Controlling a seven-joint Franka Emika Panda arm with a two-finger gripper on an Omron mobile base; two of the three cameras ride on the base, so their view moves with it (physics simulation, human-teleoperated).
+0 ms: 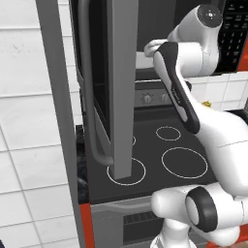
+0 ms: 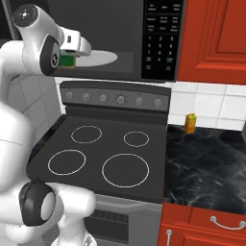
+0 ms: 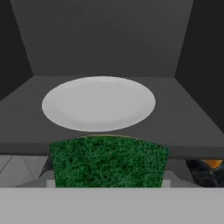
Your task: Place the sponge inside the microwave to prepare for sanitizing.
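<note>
In the left base view, the microwave (image 1: 145,29) door (image 1: 121,87) is hanging open beside the arm. In the right base view, the claw (image 2: 71,56) is gripping the sponge (image 2: 67,61) at the cavity mouth, the turntable (image 2: 98,58) just beyond. In the hand view, the sponge (image 3: 108,162) is sitting before the sill (image 3: 109,146); judging from this, the carry-in is underway, and the next move is calling for a forward push between roomy walls.

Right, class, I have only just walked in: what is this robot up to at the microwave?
The robot arm is holding the sponge in its gripper at the mouth of the open microwave, above the stove. The door is swung wide. The sponge is not yet on the white turntable, which lies just ahead of it.
</note>
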